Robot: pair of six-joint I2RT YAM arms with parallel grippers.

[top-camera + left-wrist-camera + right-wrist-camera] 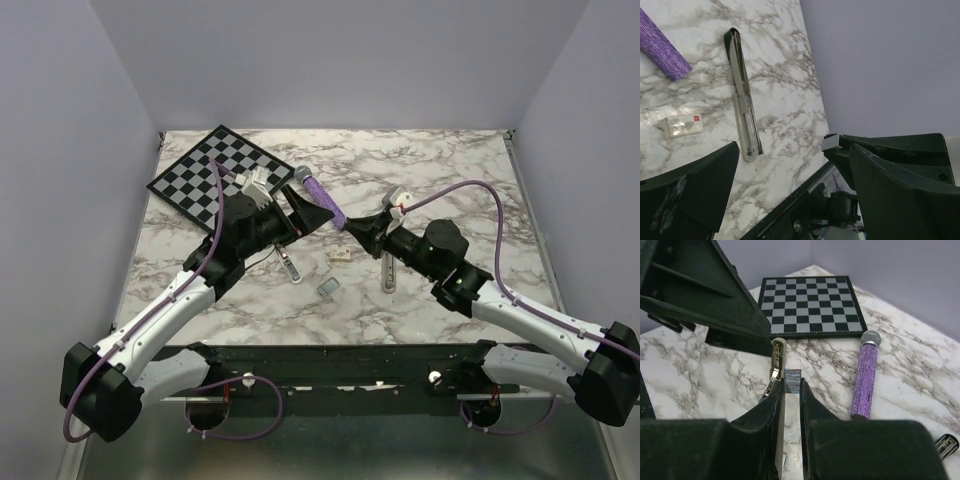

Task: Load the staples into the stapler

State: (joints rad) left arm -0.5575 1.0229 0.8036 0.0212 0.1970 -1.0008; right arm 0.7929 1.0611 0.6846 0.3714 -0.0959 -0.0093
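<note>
Top external view: two staplers (290, 266) are counted on the surface (450, 160); staples (792, 380), half hidden, are pinched by the right claw (791, 386); left claw (785, 150) spread.

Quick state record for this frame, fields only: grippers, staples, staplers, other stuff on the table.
left gripper: open, empty
right gripper: shut on the staples, above the table
staples: pinched in right gripper, not loaded
left stapler: on table beside left gripper
right stapler: on table, opened flat
small cream box: between the two staplers
small grey block: on table, nearer the bases than the box
purple microphone: on table between the two grippers
checkerboard: far left of table
</note>
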